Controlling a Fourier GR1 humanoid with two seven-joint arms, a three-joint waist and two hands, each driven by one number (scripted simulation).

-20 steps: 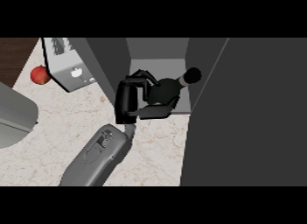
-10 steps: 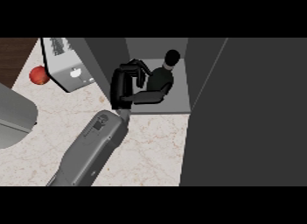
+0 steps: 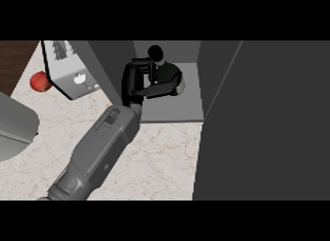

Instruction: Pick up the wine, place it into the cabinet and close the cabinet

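Note:
The wine bottle [image 3: 168,74] is dark with a black cap and a pale label. It is held tilted inside the open cabinet [image 3: 168,112], near the cabinet's left wall. My left hand [image 3: 132,81] is shut on the bottle's body from the left, its fingers and thumb curled round it. The grey forearm [image 3: 98,146] runs up from the lower left of the view. The hand hides the bottle's left side. My right hand does not show.
The cabinet's open door [image 3: 278,132] is a broad dark panel filling the right side. A silver appliance [image 3: 68,70] and a red apple [image 3: 41,81] sit on the marble counter [image 3: 160,160] at upper left. A large grey rounded shape [image 3: 8,124] lies at the left edge.
My left hand has carried the bottle further up the view and deeper into the cabinet. The forearm has stretched out after it.

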